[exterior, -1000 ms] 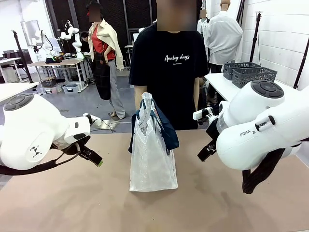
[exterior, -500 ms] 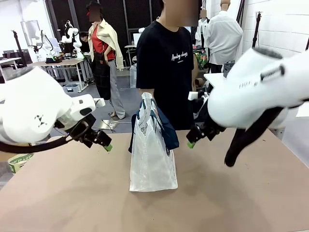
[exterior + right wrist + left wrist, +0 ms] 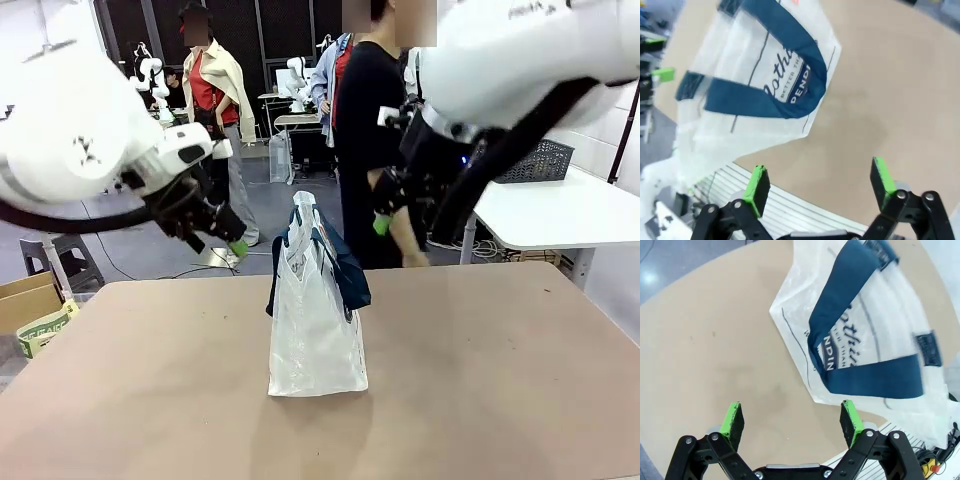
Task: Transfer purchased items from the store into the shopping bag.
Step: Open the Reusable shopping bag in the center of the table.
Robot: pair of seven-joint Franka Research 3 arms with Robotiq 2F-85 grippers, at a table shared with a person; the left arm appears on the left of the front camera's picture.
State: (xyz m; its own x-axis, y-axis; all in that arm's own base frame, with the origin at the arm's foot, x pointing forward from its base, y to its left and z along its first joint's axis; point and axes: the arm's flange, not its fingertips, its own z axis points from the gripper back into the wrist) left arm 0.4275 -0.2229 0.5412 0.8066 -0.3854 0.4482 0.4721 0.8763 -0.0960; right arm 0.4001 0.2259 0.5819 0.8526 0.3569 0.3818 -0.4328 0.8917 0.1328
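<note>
**Bag upright mid-table, both grippers spread wide and empty**

The brown tabletop (image 3: 150, 400) is bare along its near edge. At its middle stands the translucent whitish plastic shopping bag (image 3: 315, 330), upright on its flat base. Its navy blue strap handles (image 3: 340, 262) droop over the top and down both sides.

Just beyond the bag and higher, the two arms hang over the far half of the table. The left gripper (image 3: 238, 247) is to the bag's left and the right gripper (image 3: 381, 225) to its right, both clear of it.

In the left wrist view, the left gripper (image 3: 792, 420) has its green-padded fingers (image 3: 733, 419) released and set wide, with nothing between them. The bag (image 3: 880, 340) and its dark print lie beyond the tips.

In the right wrist view, the right gripper (image 3: 820, 182) is likewise spread and empty, looking down on the bag (image 3: 750, 100).

At the far edge a person in a black T-shirt (image 3: 365, 150) stands side-on. Farther right, a white side table (image 3: 560, 210) carries a dark grey lattice basket (image 3: 535, 160).
</note>
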